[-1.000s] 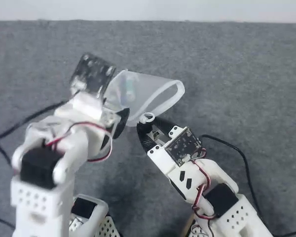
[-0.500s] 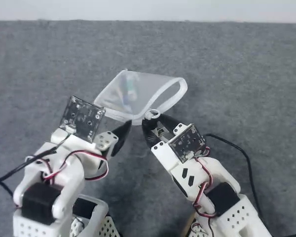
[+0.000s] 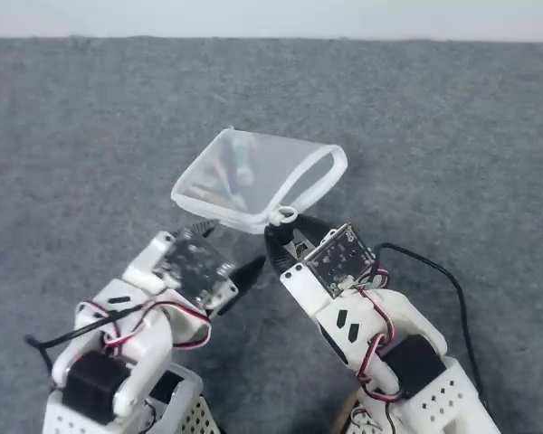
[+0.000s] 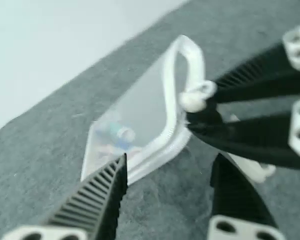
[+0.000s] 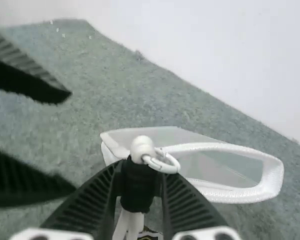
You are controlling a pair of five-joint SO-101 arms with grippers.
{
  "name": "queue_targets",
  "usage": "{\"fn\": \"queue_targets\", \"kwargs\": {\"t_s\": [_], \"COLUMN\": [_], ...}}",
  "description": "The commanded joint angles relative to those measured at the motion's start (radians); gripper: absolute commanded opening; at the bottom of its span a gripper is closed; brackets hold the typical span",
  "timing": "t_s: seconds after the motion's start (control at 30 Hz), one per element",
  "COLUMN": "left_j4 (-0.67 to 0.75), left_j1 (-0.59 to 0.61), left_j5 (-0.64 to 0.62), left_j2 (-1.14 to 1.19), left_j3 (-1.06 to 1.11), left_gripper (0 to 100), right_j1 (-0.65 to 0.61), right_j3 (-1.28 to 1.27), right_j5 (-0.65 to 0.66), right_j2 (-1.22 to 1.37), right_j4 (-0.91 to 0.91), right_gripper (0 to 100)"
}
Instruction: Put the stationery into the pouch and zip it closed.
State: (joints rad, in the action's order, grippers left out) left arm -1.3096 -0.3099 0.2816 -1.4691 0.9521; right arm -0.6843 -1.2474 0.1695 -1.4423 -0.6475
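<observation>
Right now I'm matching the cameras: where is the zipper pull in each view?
High view: zipper pull at the pouch corner nearest the arms.
Left wrist view: zipper pull at the right hand.
Right wrist view: zipper pull clamped in the right hand.
Shared landmark: the pouch's white rim.

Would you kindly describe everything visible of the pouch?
The pouch is translucent plastic edged with a white zip, its mouth gaping open. Stationery, partly teal, shows through its wall. It hangs above the grey table, one corner held by its ringed zipper pull in the right end effector. The open left end effector nearby does not touch it.
</observation>
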Motion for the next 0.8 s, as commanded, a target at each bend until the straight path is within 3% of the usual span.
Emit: {"fn": "queue_targets", "kwargs": {"t_s": [0.0, 0.17, 0.43, 0.77], "left_j4": [0.034, 0.035, 0.224, 0.302], "left_j1": [-0.032, -0.035, -0.029, -0.037], "left_j5": [0.032, 0.048, 0.066, 0.103], "left_j2": [-0.023, -0.025, -0.025, -0.021], "left_j3": [0.015, 0.024, 0.14, 0.189], "left_gripper": [25, 25, 25, 25], "right_j1": [0.01, 0.008, 0.013, 0.007], "right_j3": [0.089, 0.089, 0.124, 0.164], "right_j5": [0.017, 0.046, 0.058, 0.057], "right_j2": [-0.041, -0.042, -0.042, -0.042], "right_j4": [-0.012, -0.012, -0.053, -0.114], "right_gripper": [0.6, 0.6, 0.6, 0.6]}}
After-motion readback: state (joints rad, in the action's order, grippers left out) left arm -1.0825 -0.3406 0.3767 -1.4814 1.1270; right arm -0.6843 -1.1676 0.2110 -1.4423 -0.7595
